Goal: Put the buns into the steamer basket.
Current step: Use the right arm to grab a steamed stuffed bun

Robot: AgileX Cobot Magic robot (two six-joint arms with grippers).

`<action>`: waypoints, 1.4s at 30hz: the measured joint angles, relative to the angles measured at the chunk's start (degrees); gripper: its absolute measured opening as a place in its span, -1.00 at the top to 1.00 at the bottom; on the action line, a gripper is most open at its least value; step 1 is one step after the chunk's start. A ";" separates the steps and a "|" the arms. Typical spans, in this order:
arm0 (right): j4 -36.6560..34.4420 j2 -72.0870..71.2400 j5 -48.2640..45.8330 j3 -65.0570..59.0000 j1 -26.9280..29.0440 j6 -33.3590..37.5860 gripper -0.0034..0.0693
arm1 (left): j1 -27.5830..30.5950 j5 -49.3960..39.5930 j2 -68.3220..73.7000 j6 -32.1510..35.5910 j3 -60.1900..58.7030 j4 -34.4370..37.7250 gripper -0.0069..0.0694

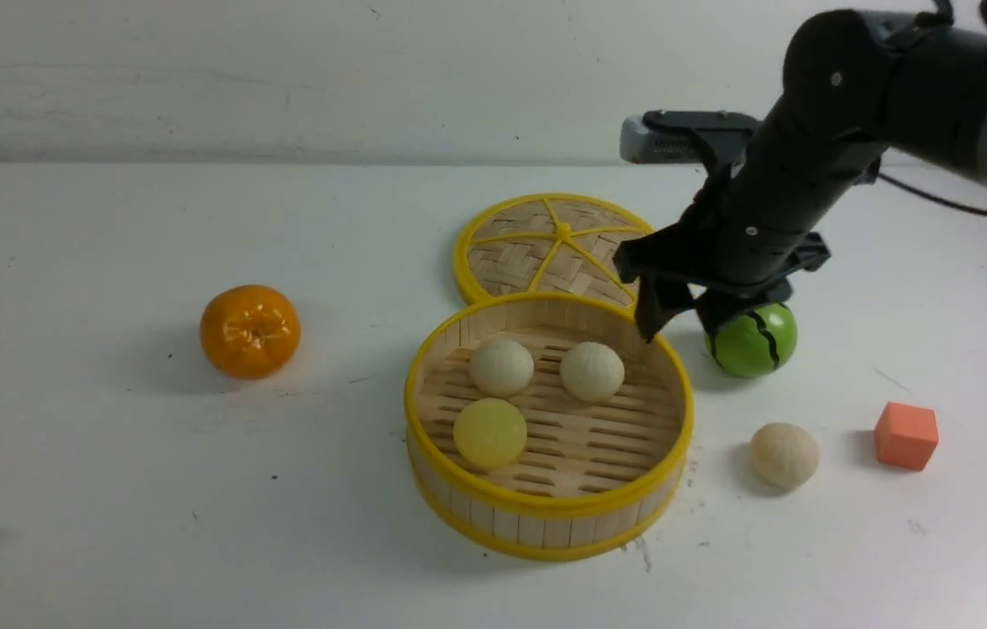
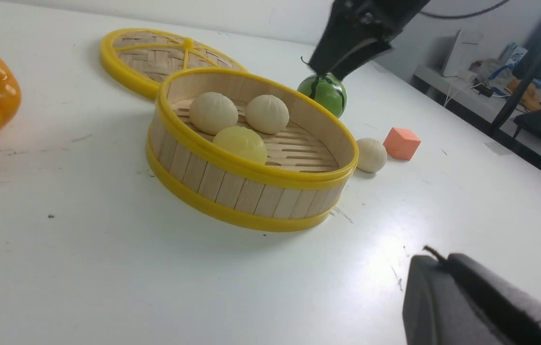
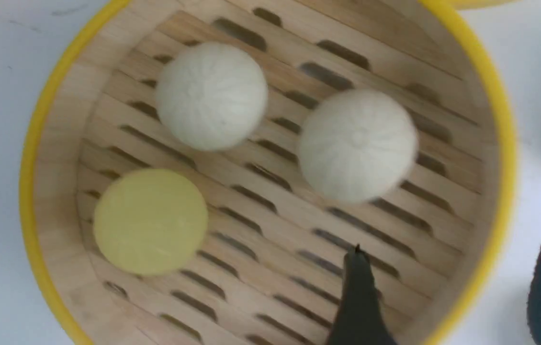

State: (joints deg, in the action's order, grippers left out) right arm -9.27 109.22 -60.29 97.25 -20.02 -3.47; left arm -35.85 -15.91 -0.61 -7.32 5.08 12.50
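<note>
Well, your right jaws hung apart and empty over the far rim of the steamer basket (image 1: pixel 546 524), three buns (image 1: pixel 501 367) below them inside. The last bun (image 1: pixel 783 454) lay on the table (image 1: pixel 109 480), nearer you than the jaws; next, I reckon, you needed to drop over it.

I read the basket (image 1: pixel 537 527) as pale wooden slats between smooth, plastic-looking yellow rims, with a bare wood floor. The cream buns (image 1: pixel 501 367) are matt and faintly pleated; the yellow bun (image 1: pixel 490 432) is smooth. The lid (image 1: pixel 511 253) is woven bamboo strip under yellow spokes. The tangerine (image 1: pixel 250 331) and green ball (image 1: pixel 755 342) are glossy. The cube (image 1: pixel 906 435) looks matt. The worktop (image 1: pixel 109 489) is smooth white, scuffed, with a slight sheen.
</note>
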 joint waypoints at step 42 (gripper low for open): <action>3.34 -0.03 14.22 -20.31 8.01 -5.72 0.24 | 0.00 0.00 0.00 0.00 0.00 0.00 0.72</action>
State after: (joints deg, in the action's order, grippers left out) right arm -5.93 109.19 -46.08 76.94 -12.01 -9.19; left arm -35.85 -15.91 -0.61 -7.32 5.08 12.50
